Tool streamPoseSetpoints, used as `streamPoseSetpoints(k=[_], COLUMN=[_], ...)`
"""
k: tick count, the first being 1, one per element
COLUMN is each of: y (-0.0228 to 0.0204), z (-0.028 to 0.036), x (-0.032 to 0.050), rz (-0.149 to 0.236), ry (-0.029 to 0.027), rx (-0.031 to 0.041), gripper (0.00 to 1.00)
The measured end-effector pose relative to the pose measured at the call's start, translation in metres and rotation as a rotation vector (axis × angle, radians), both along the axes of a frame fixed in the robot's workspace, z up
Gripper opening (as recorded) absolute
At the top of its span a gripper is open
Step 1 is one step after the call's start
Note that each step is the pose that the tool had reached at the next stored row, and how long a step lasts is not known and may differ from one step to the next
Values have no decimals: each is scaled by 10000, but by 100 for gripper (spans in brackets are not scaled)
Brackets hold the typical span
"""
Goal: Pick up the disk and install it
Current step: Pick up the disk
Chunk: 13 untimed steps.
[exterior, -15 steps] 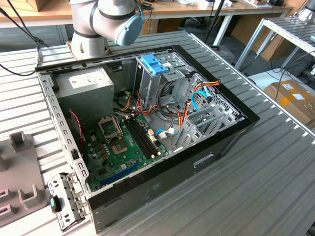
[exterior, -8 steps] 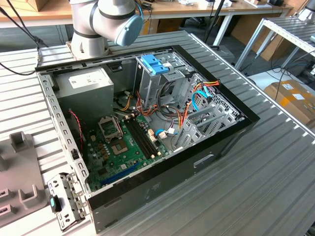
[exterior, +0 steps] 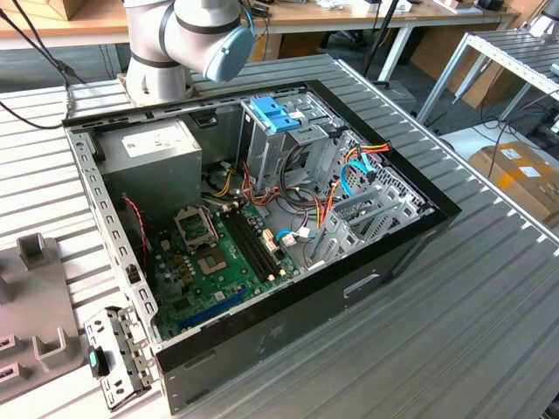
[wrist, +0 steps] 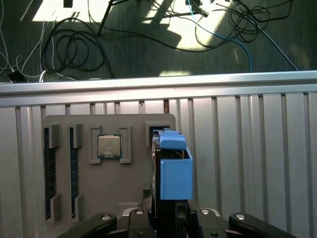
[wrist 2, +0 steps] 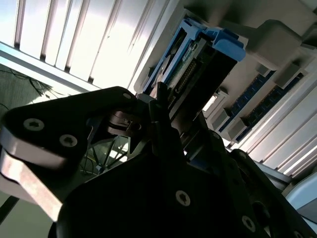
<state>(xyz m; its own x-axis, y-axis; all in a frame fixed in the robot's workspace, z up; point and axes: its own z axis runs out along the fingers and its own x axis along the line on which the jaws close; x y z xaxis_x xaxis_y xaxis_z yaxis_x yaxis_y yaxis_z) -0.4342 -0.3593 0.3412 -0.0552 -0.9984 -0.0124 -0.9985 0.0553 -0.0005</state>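
The disk (wrist: 173, 171) is a grey drive in a light blue plastic carrier, seen end-on in the first wrist view. It runs straight out from between my gripper's (wrist: 171, 217) dark fingers, which are closed against its sides. Its blue end hangs in front of a dark slot (wrist: 157, 132) in a grey holder plate (wrist: 111, 183). In the second wrist view the disk (wrist 2: 198, 64) shows its blue rail and connector edge, and the gripper (wrist 2: 183, 124) clamps it. In the exterior view the open computer case (exterior: 262, 218) lies on the table, with its metal drive cage (exterior: 288, 140) at the back.
The holder plate also carries a processor chip (wrist: 109, 147) and memory sticks (wrist: 47, 173). A blue latch (exterior: 272, 113) tops the cage, next to a grey power-supply box (exterior: 153, 161). The arm's base (exterior: 175, 44) stands behind the case. Cables (wrist: 74, 49) lie on the floor beyond the slatted table (wrist: 257, 163).
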Motion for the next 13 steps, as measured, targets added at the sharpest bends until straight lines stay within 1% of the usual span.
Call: streamPoseSetpoints(k=[13], y=[-5], z=[1], x=[0], rz=[0], ry=[2], rx=[-1], gripper=[35])
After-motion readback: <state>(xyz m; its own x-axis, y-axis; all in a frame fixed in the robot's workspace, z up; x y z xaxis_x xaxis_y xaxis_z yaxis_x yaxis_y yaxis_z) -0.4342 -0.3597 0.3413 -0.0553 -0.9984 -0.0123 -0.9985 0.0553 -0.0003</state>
